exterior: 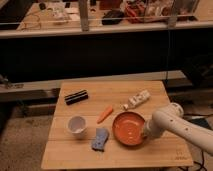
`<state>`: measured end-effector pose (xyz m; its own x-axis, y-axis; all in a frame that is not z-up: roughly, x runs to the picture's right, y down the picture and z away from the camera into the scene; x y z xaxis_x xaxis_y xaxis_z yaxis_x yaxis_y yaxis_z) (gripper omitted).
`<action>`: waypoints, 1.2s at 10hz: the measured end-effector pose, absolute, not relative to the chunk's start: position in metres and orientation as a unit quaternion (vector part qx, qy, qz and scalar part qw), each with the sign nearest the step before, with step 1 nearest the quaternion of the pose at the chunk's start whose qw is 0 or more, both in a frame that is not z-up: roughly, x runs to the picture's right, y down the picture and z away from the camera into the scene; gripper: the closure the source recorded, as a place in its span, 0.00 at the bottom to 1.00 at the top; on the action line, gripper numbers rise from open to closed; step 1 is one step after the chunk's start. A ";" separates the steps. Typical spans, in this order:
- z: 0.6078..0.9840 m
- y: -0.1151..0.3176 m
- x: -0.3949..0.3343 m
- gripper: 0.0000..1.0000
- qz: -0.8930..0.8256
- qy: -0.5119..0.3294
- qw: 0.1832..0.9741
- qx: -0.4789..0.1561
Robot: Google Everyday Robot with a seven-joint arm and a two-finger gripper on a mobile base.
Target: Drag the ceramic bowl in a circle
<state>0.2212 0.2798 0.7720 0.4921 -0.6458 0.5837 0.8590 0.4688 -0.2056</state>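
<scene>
Far off to the left of the gripper [145,132], toward the back of the wooden table [150,156], lies a black roll-shaped thing [76,96]. Nearer the front, well away from the gripper on that same side, stands a small white cup [77,125]. Next comes a floppy blue thing [100,139] (maybe a sponge or a cloth, I can't be sure), just beside the bowl's left edge. A little behind it lies an orange carrot [105,114], near the bowl but not touching it, I think.

Then comes the ceramic bowl [128,127]. It is round, shallow and orange, and it sits flat on the table toward the front right. Its right rim is right at the gripper, so the whole bowl spreads out to the gripper's left. A white bottle [137,100] lies on its side a bit behind the gripper. The gripper hangs at the end of a thick white arm [175,122] that reaches in from the right.

The tip is tucked behind the end of the arm. I can't tell if it is pinching the rim, pressing on it, or only close to it.

How far along is the job? My guess is that the robot is in place to drag. Nothing on the table shows how much of the circle is made, so maybe all of it is left. The carrot and the blue thing are close, so a wide circle could bump them.
</scene>
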 end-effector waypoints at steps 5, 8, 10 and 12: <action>0.746 0.310 0.289 1.00 -0.444 -0.193 0.828 -0.284; 0.733 0.328 0.363 1.00 -0.413 -0.177 0.838 -0.309; 0.729 0.331 0.414 1.00 -0.375 -0.157 0.858 -0.315; 0.734 0.319 0.434 1.00 -0.350 -0.150 0.874 -0.303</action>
<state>0.4341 0.3194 0.7336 0.7098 -0.5209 0.4741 0.7026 0.5717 -0.4238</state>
